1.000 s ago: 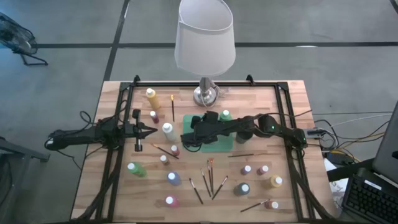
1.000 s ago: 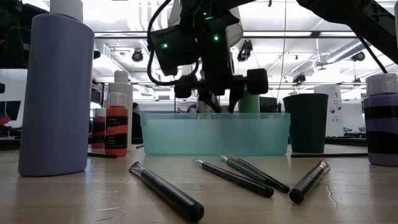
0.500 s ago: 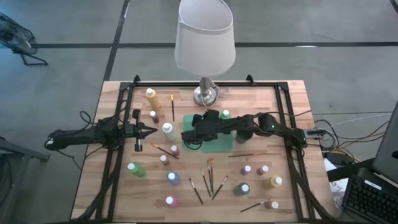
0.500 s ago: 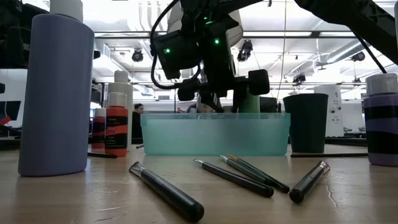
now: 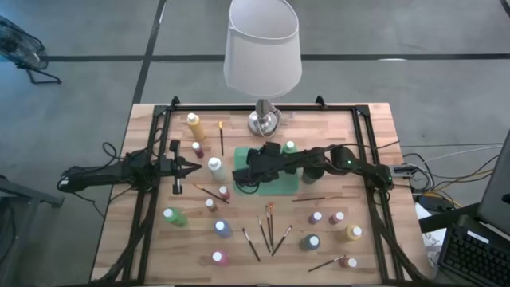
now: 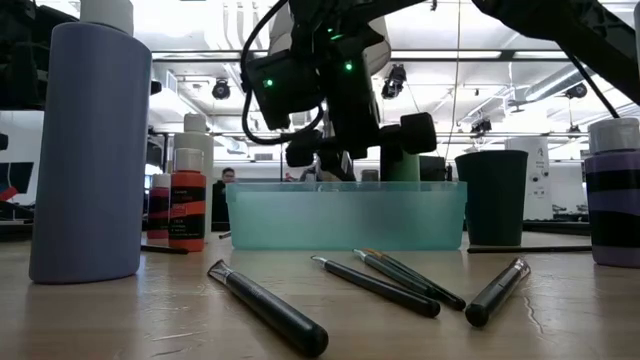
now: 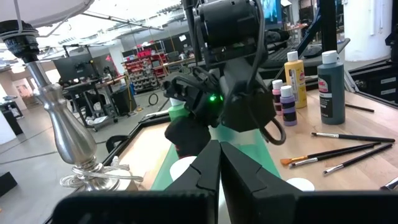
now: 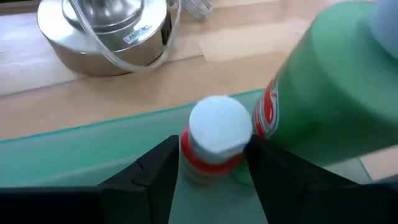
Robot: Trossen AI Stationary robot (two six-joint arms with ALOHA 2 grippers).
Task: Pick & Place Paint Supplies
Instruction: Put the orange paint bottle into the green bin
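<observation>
My right gripper [image 8: 212, 163] hangs open over the green tray [image 5: 285, 186], tipped downward. Its two fingers stand close on either side of a small red bottle with a white cap [image 8: 216, 134]. That bottle stands on its base in the tray beside a larger green bottle [image 8: 336, 87]. The arm hides the red bottle in the high view. Other paint bottles [image 5: 221, 229] and several brushes [image 5: 269, 226] lie on the wooden table. My left gripper [image 5: 196, 167] is shut and empty at the table's left side, pointing level toward the tray.
The lamp's silver base [image 5: 264, 121] stands just beyond the tray's far edge, its white shade [image 5: 261, 44] above it. A yellow bottle [image 5: 194, 124] and a white bottle [image 5: 215, 167] stand left of the tray. More bottles [image 5: 335, 219] cluster at the near right.
My right gripper has opened while staying over the tray, letting go of the small red bottle, which now stands on its base in the tray.
</observation>
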